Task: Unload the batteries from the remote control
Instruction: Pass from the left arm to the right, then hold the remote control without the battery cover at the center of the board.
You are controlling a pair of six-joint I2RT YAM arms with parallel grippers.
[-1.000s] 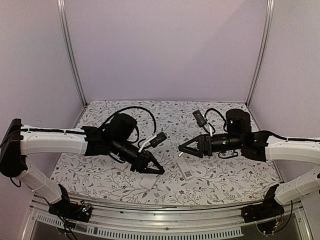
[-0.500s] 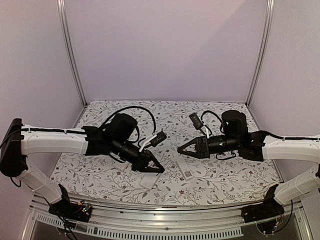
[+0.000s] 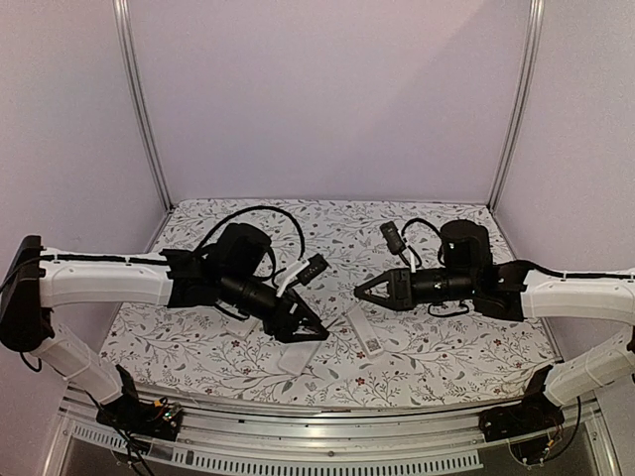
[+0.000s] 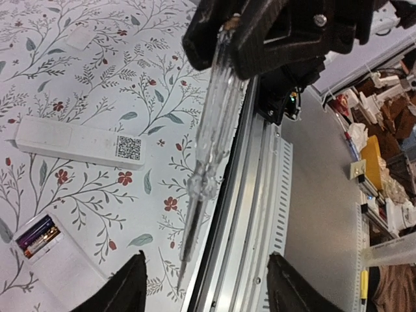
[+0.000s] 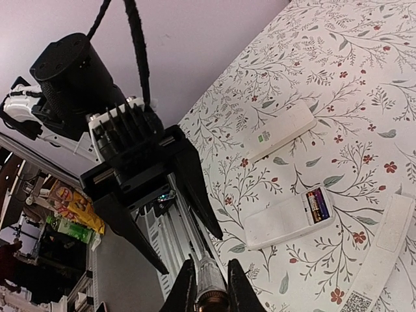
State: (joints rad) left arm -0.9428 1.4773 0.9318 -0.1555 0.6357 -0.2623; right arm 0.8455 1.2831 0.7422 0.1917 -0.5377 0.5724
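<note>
High rear view, close wrist views share table (image 3: 446,347).

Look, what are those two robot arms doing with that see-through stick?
The right end effector is shut on a clear pen-like tool, holding it above the table. The left end effector is open, with its fingers on either side of the tool's tip, not touching it. A white remote lies on the table with its cover off. The batteries sit inside it, not yet taken out.
</note>
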